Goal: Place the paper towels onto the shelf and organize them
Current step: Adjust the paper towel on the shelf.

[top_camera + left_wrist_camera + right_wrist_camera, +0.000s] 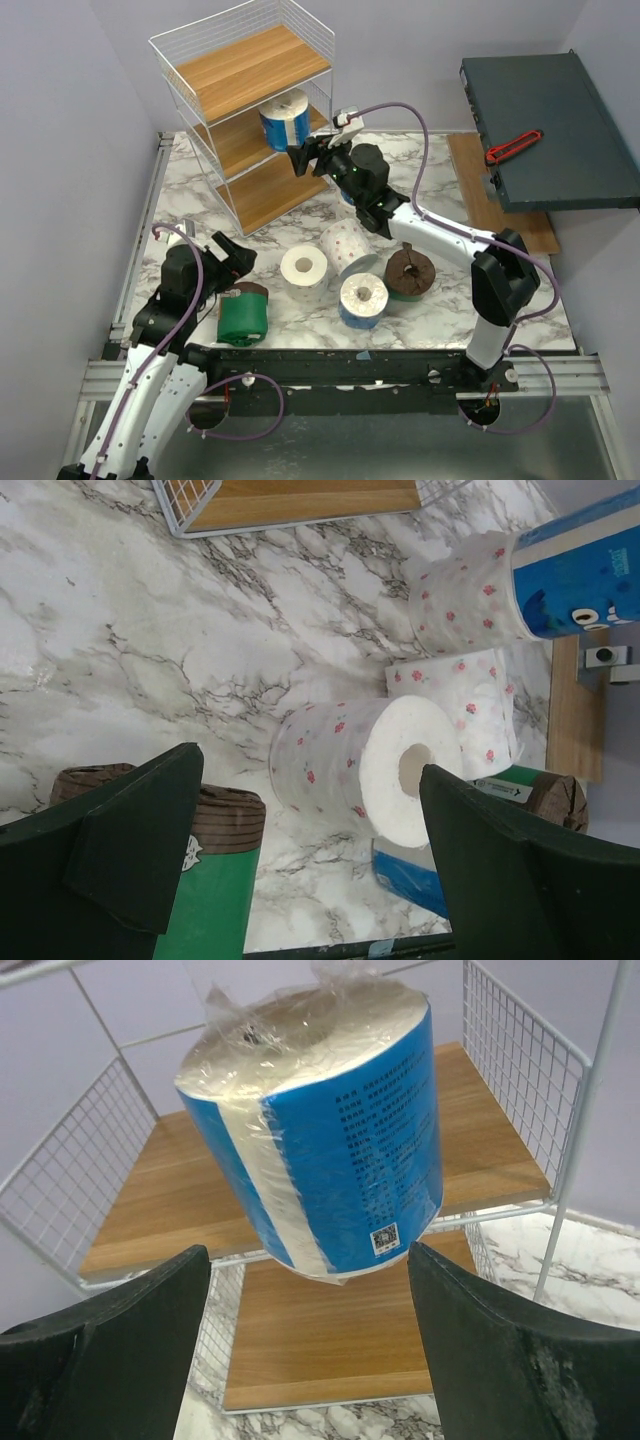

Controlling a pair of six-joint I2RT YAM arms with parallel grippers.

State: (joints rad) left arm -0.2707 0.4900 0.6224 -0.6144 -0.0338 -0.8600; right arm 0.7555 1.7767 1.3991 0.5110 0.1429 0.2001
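shelf [250, 110] stands upper left in the top view, three wood boards in white wire. blue-wrapped roll [284, 120] is upright on the middle board, near its front edge. right gripper [305, 158] sits just in front of it, jaws apart. the right wrist view has that roll centred between both fingers, seemingly untouched, but contact is hard to judge from that angle. left gripper [234, 256] hangs lower left over the marble table [200, 180], jaws wide apart, holding nothing. green roll [243, 315] lies on its side just below it. clustered mid-frame: speckled roll [304, 267], second speckled roll [345, 240], second blue roll [363, 298], brown-ended roll [410, 270]. dark flat box [560, 120] is upper right, with red-handled cutter [513, 146] on top.
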